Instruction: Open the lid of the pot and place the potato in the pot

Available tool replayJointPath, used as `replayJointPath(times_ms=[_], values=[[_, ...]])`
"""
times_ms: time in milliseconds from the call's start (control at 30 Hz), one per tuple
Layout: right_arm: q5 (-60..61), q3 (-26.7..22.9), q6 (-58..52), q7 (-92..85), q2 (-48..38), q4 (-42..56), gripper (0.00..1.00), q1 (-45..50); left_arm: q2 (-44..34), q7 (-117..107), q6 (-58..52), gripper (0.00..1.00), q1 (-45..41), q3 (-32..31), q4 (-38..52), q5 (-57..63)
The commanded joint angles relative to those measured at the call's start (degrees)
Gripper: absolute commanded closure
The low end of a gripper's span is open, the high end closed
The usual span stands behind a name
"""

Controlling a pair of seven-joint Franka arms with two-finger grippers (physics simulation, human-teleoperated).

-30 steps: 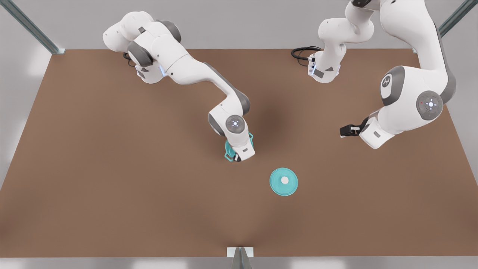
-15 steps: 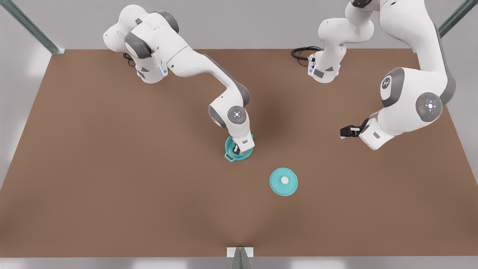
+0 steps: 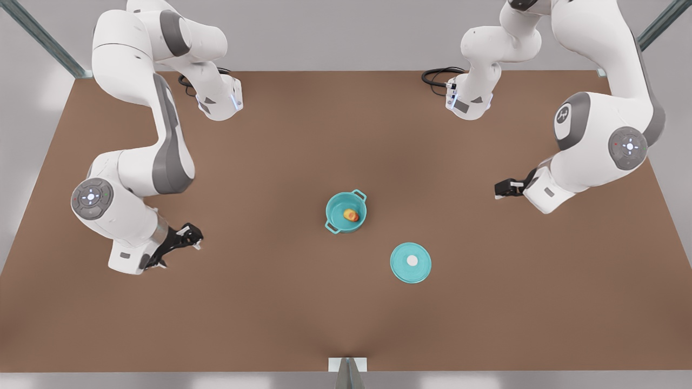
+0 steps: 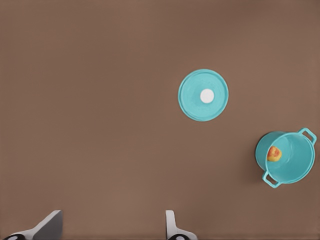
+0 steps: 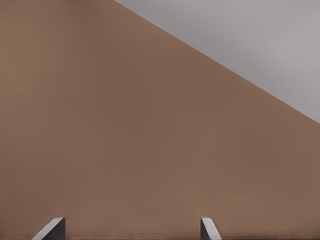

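While the potato [image 3: 351,215] is sitting inside the pot [image 3: 346,212], near the middle of the brown table [image 3: 270,302], we are seeing both grippers hanging off to the sides with nothing in them. The left gripper [image 3: 500,189] is hovering at the front view's right, its fingers [image 4: 170,223] spread wide apart, well away from the pot. In the left wrist view the potato [image 4: 273,153] is resting against the inner wall of the pot [image 4: 287,159], far from the left gripper [image 4: 110,222]. The pot lid [image 3: 411,262] is lying flat on the table, knob up, near the pot but not touching it. The right gripper [image 3: 186,240] is waiting at the front view's left, likewise released, its fingers [image 5: 206,226] parted over bare table in the right wrist view.
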Motion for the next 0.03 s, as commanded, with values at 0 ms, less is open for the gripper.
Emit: replayJointPath(times_ms=[0], values=[[0.1, -0.1, -1.4, 6.5, -0.1, 0.0, 0.00, -0.1, -0.1, 0.0, -0.4, 0.00, 0.0, 0.0, 0.0, 0.1]])
